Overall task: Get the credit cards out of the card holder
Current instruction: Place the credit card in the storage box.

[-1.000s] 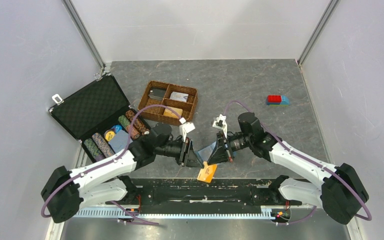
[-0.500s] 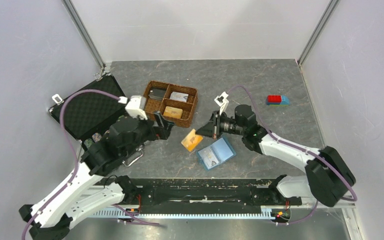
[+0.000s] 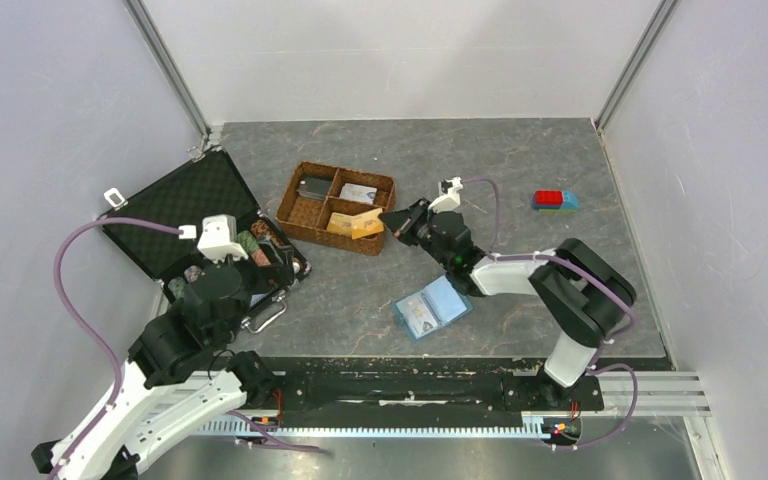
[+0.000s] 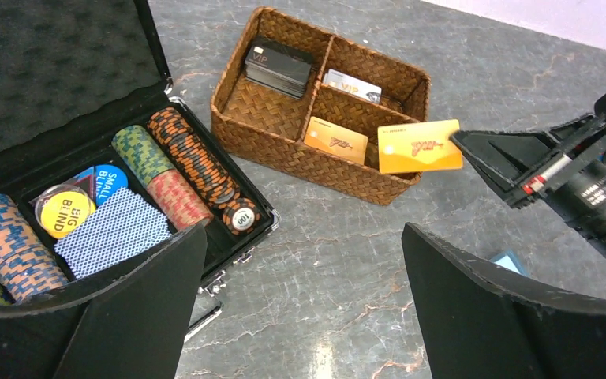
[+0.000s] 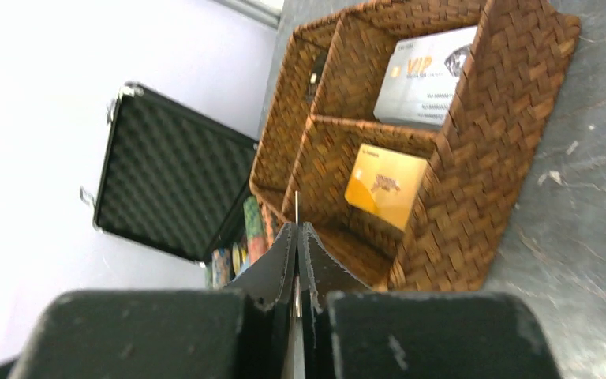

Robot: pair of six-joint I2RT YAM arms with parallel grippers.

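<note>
The light-blue card holder [image 3: 432,308] lies open on the table, apart from both grippers; a blue corner of it shows in the left wrist view [image 4: 509,260]. My right gripper [image 3: 392,218] is shut on a bright orange credit card [image 3: 365,225] and holds it over the near-right part of the wicker tray. The left wrist view shows the card [image 4: 420,147] flat in the air. In the right wrist view it is edge-on [image 5: 297,207] between the shut jaws [image 5: 297,230]. My left gripper [image 3: 282,262] is open and empty by the black case [image 4: 304,237].
The brown wicker tray [image 3: 305,212] holds another orange card [image 4: 335,140], a silver VIP card [image 5: 430,75] and black cards [image 4: 278,63]. The open black case [image 3: 185,215] with poker chips [image 4: 193,162] stands at the left. A red and blue block [image 3: 554,200] lies far right.
My right gripper has carried the orange card from the table's front up and left to over the wicker tray. My left arm has pulled back left beside the case. The holder now lies open on the table.
</note>
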